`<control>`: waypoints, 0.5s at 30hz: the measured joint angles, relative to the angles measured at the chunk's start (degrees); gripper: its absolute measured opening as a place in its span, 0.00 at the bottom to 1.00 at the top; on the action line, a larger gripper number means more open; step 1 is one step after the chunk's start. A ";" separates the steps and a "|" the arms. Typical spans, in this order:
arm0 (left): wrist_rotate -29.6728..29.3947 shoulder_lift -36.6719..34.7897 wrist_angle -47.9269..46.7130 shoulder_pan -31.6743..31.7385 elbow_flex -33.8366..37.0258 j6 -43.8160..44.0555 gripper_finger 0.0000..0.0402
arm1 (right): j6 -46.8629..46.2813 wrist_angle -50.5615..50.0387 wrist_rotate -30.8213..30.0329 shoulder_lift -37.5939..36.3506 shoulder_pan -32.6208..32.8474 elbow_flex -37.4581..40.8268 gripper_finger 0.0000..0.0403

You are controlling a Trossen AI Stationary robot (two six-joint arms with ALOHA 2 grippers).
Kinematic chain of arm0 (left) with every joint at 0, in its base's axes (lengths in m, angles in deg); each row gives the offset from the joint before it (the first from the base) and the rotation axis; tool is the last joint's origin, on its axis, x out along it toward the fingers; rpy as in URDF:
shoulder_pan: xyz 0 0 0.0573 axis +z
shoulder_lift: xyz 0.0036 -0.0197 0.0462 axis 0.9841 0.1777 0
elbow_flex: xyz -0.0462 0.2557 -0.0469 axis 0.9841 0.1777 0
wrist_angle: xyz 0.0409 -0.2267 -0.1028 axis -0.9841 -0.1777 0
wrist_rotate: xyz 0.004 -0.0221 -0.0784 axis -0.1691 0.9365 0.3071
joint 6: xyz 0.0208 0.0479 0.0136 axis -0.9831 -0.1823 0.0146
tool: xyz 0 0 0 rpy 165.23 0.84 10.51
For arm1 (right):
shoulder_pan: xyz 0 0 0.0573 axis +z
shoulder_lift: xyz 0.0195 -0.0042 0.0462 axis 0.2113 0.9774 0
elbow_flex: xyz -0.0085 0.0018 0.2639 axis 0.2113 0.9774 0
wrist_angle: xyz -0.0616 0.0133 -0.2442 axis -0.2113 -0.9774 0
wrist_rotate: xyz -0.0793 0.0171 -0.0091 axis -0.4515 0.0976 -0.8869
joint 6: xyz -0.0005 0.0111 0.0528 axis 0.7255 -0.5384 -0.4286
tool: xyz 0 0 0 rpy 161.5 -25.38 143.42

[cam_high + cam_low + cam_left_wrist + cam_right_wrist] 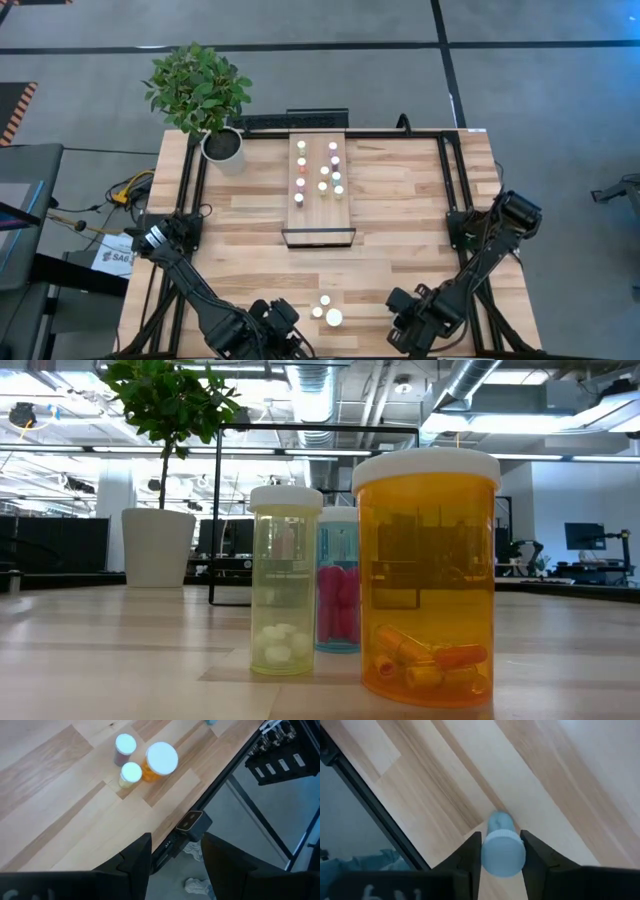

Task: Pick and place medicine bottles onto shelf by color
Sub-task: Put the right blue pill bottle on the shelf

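**Right Gripper Closed on a Small Bottle; Three Bottles Waiting Near the Front Edge**

Fingers [470,851] of the right gripper [501,851] are clamped on a small white-capped bottle [503,851], one dark finger on each side just below the cap. Its body colour cannot be read from the right wrist view. The left gripper [172,855] stands partly open and holds nothing.

**Location of parts.** The held bottle sits at the front right of the table [400,200], under the right arm. Three bottles stand close together near the front edge: a large orange bottle [427,575], a yellow-green bottle [284,582] and a teal bottle [338,582] with pink contents behind them. The shelf [320,212] lies at table centre, with about a dozen bottles standing toward its far end.

**Handling.** Judged from appearance, the bottles are light, rigid plastic with smooth walls, so they are likely to tip or slip under a glancing contact. Grip the body squarely below the cap and keep the axis upright. The orange bottle probably needs a wider opening.

**Arm pose.** Both arms are folded low at the front corners. The right wrist points steeply down at the tabletop; the left wrist hangs over the front edge, facing the three bottles.
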State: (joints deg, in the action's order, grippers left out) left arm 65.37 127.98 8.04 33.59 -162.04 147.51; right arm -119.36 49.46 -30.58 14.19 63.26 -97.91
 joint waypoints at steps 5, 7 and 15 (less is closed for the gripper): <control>0.90 0.00 -0.39 0.03 0.00 0.00 0.39 | 2.41 -3.57 2.56 -0.70 -0.94 -1.50 0.32; 0.94 0.00 -0.39 0.18 0.00 0.00 0.39 | 4.86 -8.91 2.99 -1.15 -1.65 -4.00 0.33; 0.96 0.00 -0.57 1.81 0.00 0.00 0.39 | 21.96 -37.86 -0.22 -4.27 -9.04 -14.50 0.31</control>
State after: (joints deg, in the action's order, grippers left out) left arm 66.33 127.98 7.47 35.40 -162.04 147.51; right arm -97.40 11.60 -30.80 9.92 54.22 -112.41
